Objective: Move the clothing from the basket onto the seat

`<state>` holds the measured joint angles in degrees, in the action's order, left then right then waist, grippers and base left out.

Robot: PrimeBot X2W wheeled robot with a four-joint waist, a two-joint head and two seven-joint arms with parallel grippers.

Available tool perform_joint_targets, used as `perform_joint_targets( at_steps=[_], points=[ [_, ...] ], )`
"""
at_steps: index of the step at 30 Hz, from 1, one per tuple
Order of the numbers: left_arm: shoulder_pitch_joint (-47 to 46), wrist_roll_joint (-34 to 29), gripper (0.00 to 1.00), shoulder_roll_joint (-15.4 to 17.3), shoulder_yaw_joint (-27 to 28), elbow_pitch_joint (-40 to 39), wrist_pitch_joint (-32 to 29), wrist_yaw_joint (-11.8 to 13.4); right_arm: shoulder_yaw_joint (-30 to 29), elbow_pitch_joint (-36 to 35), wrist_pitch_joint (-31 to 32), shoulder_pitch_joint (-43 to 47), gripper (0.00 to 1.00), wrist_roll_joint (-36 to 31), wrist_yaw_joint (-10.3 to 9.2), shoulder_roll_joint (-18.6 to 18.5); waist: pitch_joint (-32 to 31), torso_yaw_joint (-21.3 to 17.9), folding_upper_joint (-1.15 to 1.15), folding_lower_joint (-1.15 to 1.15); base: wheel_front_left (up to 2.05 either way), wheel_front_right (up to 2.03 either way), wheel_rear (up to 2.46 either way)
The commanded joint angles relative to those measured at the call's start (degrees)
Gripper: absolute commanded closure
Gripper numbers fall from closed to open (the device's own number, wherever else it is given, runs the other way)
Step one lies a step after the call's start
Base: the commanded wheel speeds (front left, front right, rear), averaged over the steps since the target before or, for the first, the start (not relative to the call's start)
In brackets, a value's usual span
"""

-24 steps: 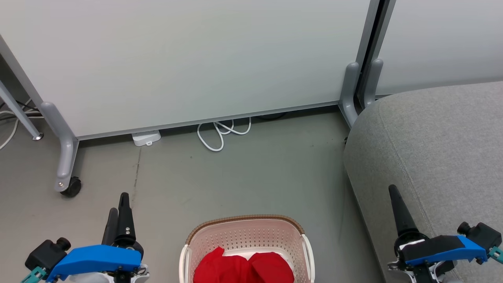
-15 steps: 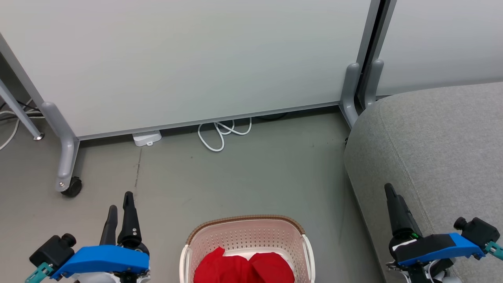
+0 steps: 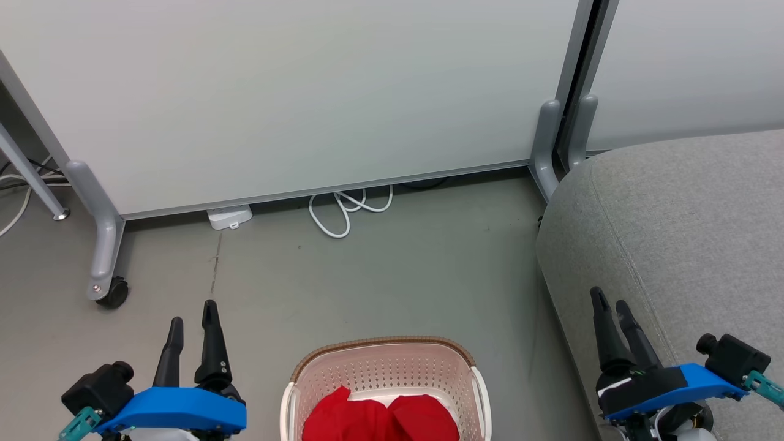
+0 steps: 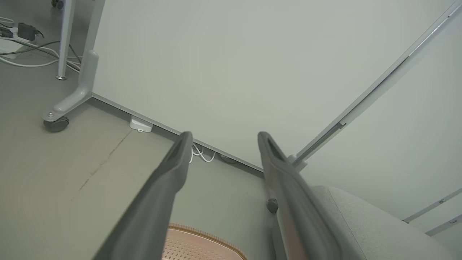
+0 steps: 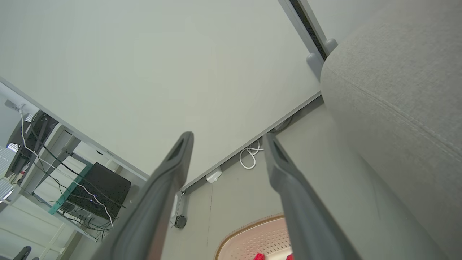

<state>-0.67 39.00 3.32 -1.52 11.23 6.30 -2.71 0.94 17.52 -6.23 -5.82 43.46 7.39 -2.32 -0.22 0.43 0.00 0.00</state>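
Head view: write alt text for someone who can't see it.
Red clothing lies in a cream basket on the grey floor, a light grey sofa to its right. The left gripper and right gripper, both open and empty, point up from the lower corners.

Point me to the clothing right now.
Head view, bottom centre: the clothing lies inside the basket, left of the seat.

In basket [image 3: 383, 346] lies clothing [image 3: 380, 419]; seat [image 3: 686, 233] right of basket; partition [image 3: 306, 92] behind both
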Motion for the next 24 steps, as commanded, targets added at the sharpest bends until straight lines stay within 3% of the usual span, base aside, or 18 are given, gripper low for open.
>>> perform_joint_targets(
  at_steps=[1,24],
  points=[
    [-0.2,-2.0,0.0,0.5,-0.4,-0.4,0.7,-0.3,0.2,-0.3,-0.7,-1.6,0.0,-2.2,0.09,-0.5,0.0,0.0,0.0,0.0,0.0,0.0,0.0],
    [0.4,-14.4,0.0,1.0,-2.4,0.9,4.0,-1.2,0.9,1.2,-3.6,-2.2,0.0,-17.6,0.11,-0.6,-0.5,0.1,0.0,0.0,0.0,0.0,0.0]
  ],
)
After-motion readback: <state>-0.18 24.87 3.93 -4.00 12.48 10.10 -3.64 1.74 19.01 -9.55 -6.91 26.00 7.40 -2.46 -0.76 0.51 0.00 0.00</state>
